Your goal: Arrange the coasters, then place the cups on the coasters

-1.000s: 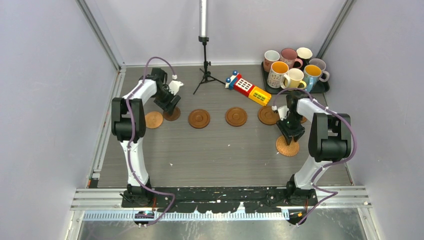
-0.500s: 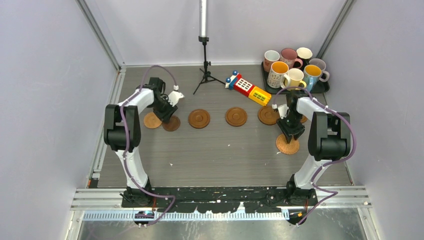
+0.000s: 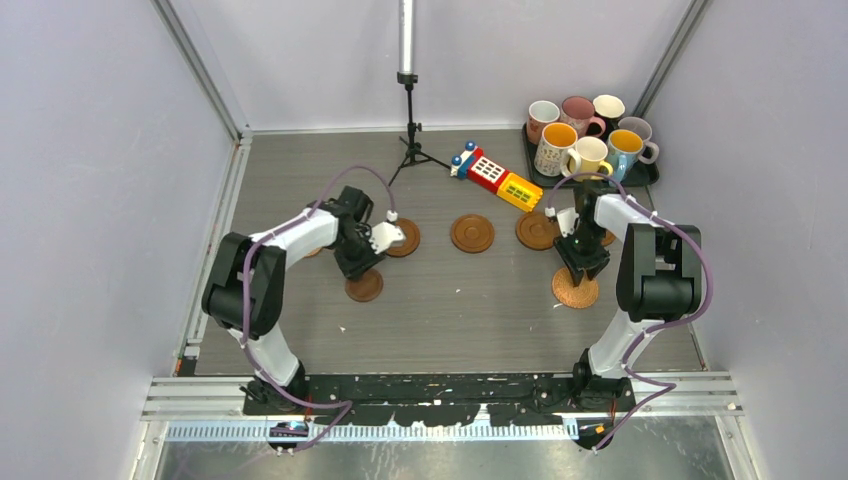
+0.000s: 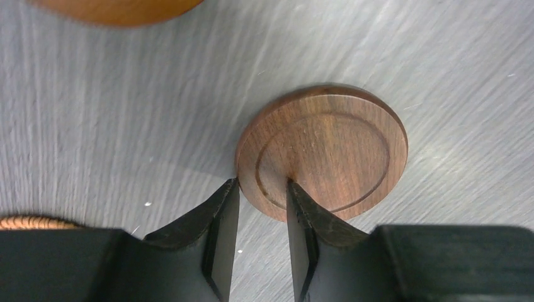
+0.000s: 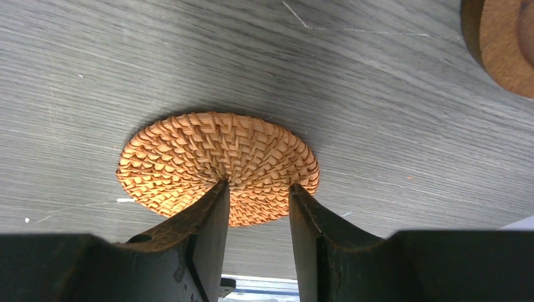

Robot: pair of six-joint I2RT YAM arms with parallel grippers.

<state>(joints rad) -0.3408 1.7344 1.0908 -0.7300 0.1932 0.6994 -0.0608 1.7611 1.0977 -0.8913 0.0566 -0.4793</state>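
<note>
Left wrist view: the left tool (image 4: 261, 189) is sliding the dark wooden coaster (image 4: 327, 148), left of the middle of the tabletop (image 4: 126, 94). The right tool (image 5: 257, 189) is resting on the orange woven coaster (image 5: 214, 154) on the right side. The cups (image 3: 585, 135) are sitting on the far right tray (image 3: 648, 178).

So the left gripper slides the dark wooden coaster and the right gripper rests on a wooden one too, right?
Not quite: the right gripper rests on the orange woven coaster, not a wooden one, as the right wrist view shows. The left gripper does slide the dark wooden coaster.
</note>
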